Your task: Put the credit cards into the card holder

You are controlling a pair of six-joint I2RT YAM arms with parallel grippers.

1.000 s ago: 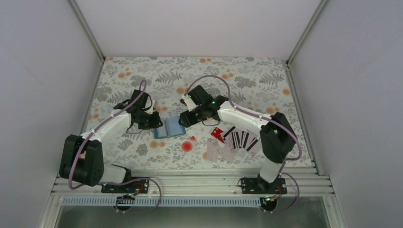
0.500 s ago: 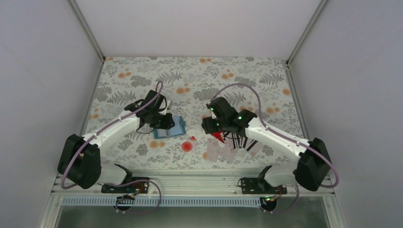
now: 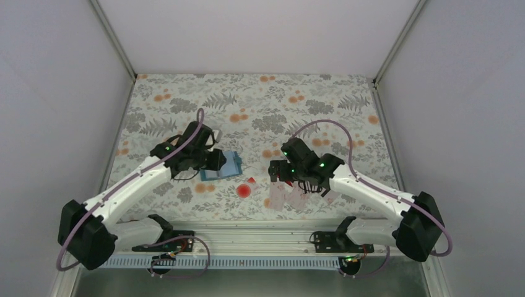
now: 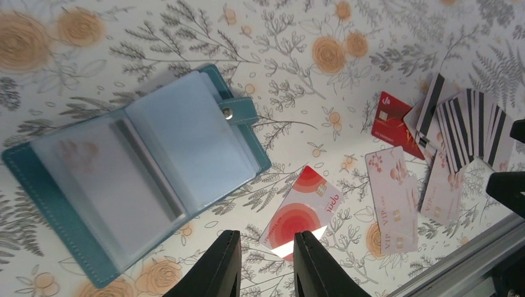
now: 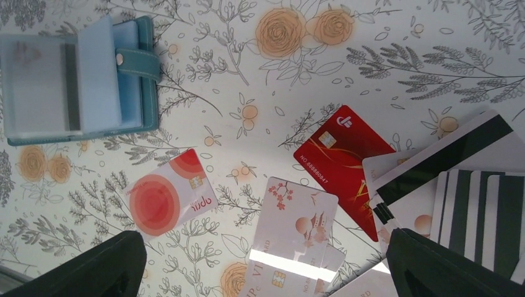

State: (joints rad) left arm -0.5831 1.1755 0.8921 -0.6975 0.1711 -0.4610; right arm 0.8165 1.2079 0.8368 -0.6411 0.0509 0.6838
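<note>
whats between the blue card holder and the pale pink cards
A single card with a red circle, lying flat, touching neither the card holder nor the pink cards; clearest in the left wrist view.

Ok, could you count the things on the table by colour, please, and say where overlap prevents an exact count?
Blue card holder: 1
Deep red card: 1
White card with a red circle: 1
Pale pink cards: at least 2, overlapping
Black-stripe cards: a fan, too overlapped to count
Total: at least 5, plus the fan
</note>
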